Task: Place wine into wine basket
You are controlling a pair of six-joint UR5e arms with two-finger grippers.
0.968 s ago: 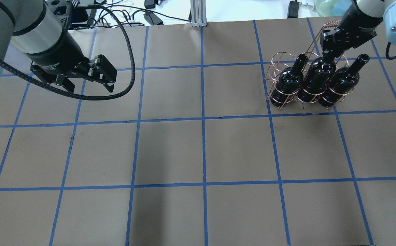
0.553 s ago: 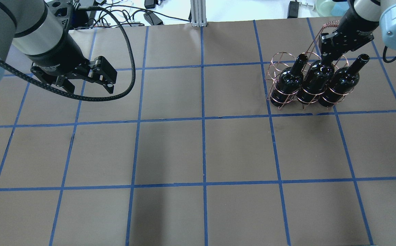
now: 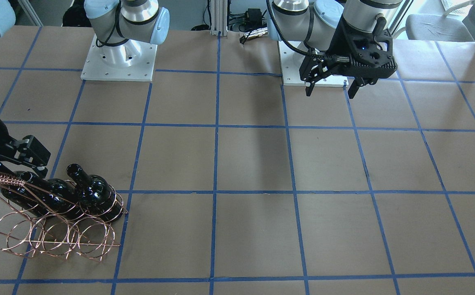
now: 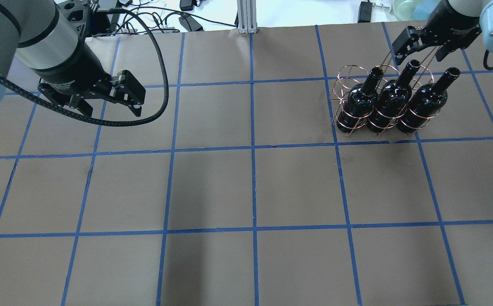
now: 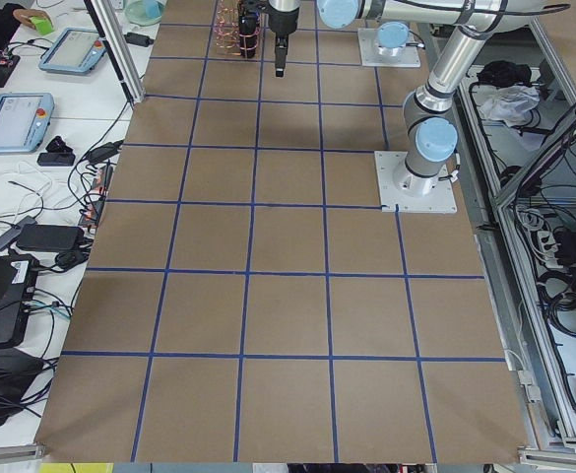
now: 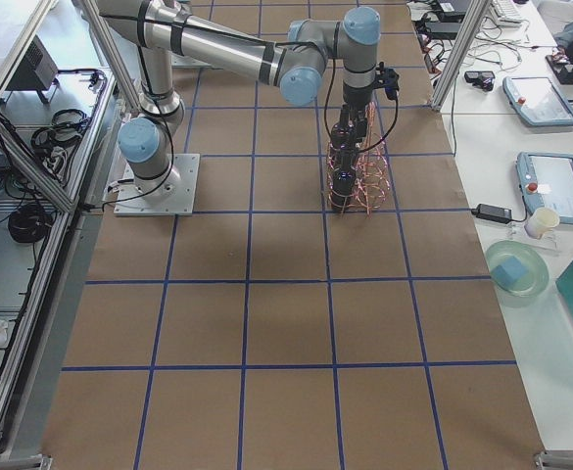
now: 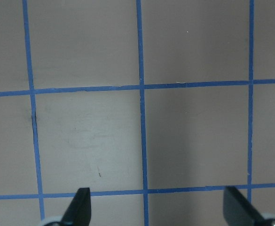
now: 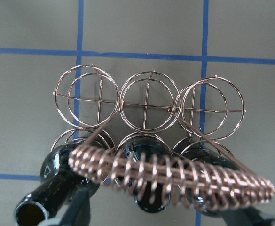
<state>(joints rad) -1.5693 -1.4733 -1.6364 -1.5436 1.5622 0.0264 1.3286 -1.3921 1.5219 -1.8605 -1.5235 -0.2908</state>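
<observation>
Three dark glossy wine bottles stand side by side in the copper wire wine basket point(image 4: 345, 123), filling the row nearer the robot: left point(image 4: 359, 100), middle point(image 4: 393, 97), right point(image 4: 427, 101). The far row of rings point(image 8: 146, 101) holds nothing. My right gripper point(image 4: 420, 47) hangs open just above and behind the middle bottle's neck point(image 4: 412, 68), touching no bottle. The coil-wrapped handle point(image 8: 175, 181) crosses right below its camera. Far off over bare table, my left gripper point(image 4: 108, 100) is open with nothing between its fingers point(image 7: 78, 207).
Brown table paper with a blue tape grid point(image 4: 253, 148) covers the whole surface. Cables and power bricks point(image 4: 187, 21) lie beyond the far edge. Both arm bases point(image 3: 118, 61) sit on the robot's side. Tablets and a bowl point(image 6: 521, 269) rest on a side table.
My right gripper has opened, let go of the middle bottle's neck and risen away from it; the neck now shows free. The left arm has hardly moved.
</observation>
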